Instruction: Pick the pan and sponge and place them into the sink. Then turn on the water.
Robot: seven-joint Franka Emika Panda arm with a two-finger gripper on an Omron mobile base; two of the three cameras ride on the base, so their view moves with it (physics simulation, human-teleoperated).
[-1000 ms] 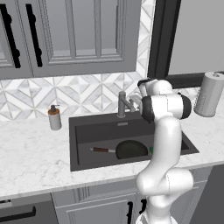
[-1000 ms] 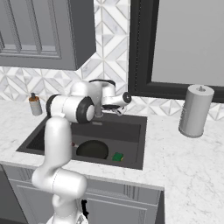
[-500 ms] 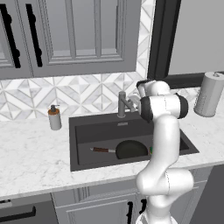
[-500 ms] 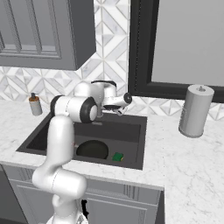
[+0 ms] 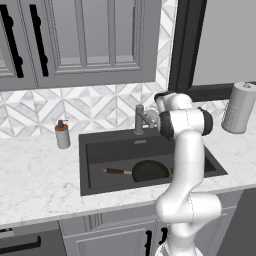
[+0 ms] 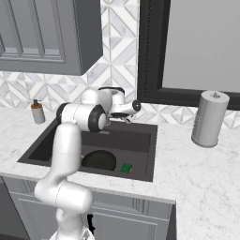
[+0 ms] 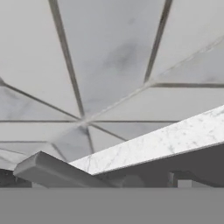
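My gripper hangs at the back of the sink, right by the grey faucet; I cannot tell how far its fingers are parted. The pan lies in the basin, handle pointing left, and the sponge sits just beside it. The faucet's handle seems close to my hand.

No text, label, brand, number or sign can be read anywhere in these pictures. The soap bottle on the worktop has a plain face, the paper towel roll is blank, and the cabinet doors and the backsplash tiles carry no writing.
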